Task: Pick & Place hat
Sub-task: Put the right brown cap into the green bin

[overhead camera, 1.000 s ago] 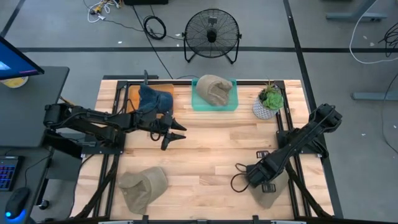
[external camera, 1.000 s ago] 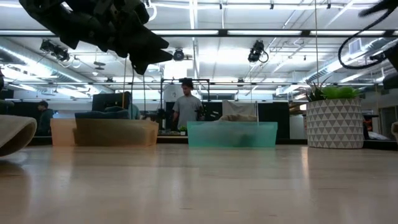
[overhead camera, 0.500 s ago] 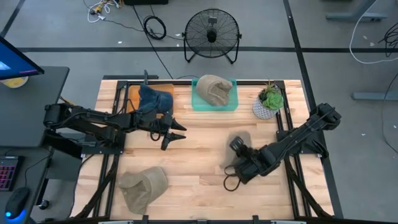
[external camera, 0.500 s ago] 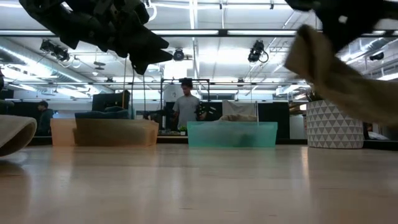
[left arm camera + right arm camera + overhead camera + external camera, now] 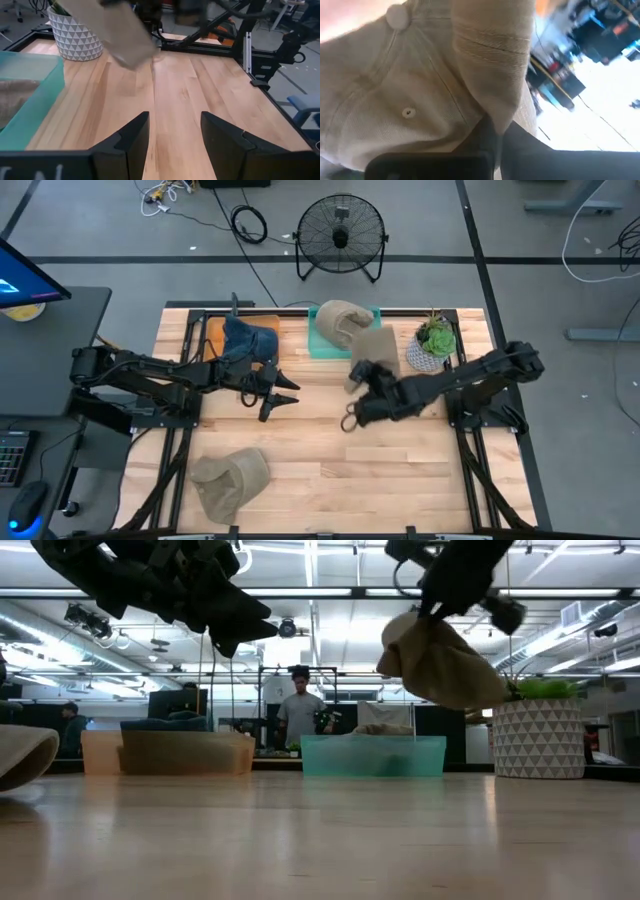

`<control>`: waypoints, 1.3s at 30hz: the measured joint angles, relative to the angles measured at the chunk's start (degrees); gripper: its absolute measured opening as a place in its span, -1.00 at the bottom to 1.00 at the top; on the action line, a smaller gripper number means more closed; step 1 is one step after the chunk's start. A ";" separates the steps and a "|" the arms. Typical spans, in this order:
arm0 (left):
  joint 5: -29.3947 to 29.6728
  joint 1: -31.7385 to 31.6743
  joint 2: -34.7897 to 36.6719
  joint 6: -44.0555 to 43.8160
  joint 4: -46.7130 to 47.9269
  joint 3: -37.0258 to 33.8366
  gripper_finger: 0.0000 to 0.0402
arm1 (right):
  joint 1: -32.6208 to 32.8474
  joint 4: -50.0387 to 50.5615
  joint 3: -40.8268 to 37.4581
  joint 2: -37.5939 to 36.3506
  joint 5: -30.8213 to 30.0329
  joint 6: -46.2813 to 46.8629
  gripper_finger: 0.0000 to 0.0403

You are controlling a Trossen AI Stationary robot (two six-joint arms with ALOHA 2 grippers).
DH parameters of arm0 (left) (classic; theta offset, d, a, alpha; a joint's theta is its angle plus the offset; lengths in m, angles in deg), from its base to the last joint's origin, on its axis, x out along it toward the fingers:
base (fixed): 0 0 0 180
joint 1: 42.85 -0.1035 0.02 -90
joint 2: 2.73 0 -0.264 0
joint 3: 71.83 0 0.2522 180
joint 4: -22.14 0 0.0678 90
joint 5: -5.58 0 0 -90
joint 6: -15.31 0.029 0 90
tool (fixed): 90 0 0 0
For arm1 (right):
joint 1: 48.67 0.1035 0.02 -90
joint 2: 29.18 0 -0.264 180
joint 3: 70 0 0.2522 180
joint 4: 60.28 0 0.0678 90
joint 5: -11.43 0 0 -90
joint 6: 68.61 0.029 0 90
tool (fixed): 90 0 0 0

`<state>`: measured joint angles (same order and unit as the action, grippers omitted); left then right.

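My right gripper [image 5: 364, 378] is shut on a khaki hat [image 5: 375, 348] and holds it in the air just near of the teal bin [image 5: 372, 350]. In the low view the hat [image 5: 440, 662] hangs below that gripper [image 5: 437, 602]. A second khaki hat [image 5: 338, 323] lies in the teal bin. A blue hat [image 5: 247, 337] lies in the orange bin [image 5: 212, 332]. A third khaki hat [image 5: 230, 478] rests on the table's near left. My left gripper [image 5: 282, 391] is open and empty over the table's left middle, as its wrist view [image 5: 172, 135] shows. My right gripper pinches a fold of the hat's cloth [image 5: 492, 95] between its two fingers; both dark fingers show at the fold's lower tip. The crown with its top button [image 5: 396, 16] fills the wrist view. The hat hangs below the fingers, clear of the table.
A white potted plant [image 5: 432, 345] stands at the far right, close to the held hat. A floor fan [image 5: 342, 235] stands beyond the far edge. Bare wood [image 5: 330, 460] lies in the table's middle and near right. People show in the room behind [image 5: 298, 710].
My right gripper has gone up from the table's near right corner and toward the far edge and left, toward the teal bin, carrying the khaki hat. The hat, which lay on the table, is lifted clear and now hangs beside the bin.
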<state>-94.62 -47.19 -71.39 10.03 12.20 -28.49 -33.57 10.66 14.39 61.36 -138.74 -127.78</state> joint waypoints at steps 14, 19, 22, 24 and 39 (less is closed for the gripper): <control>0.00 0.02 0.00 0.04 0.01 0.00 -0.10 | -20.49 -20.87 -0.03 0.00 3.28 -36.92 -1.00; 0.00 0.00 0.00 0.00 0.02 0.00 -0.10 | -26.52 -33.93 -0.04 0.01 22.48 -51.19 -1.00; 0.00 0.00 0.00 0.00 0.02 0.00 -0.10 | -29.89 -39.70 -0.04 0.15 30.84 -56.31 -1.00; -0.02 0.00 0.00 0.00 0.02 0.00 -0.10 | -32.33 -41.48 -0.04 0.15 35.29 -58.63 -1.00; -0.02 0.02 0.00 0.00 0.00 0.00 -0.10 | -42.88 -40.59 -1.25 8.44 43.34 -67.29 -1.00</control>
<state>-94.64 -47.17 -71.39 10.03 12.20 -28.49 -76.45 -29.93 13.14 69.80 -95.39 -195.07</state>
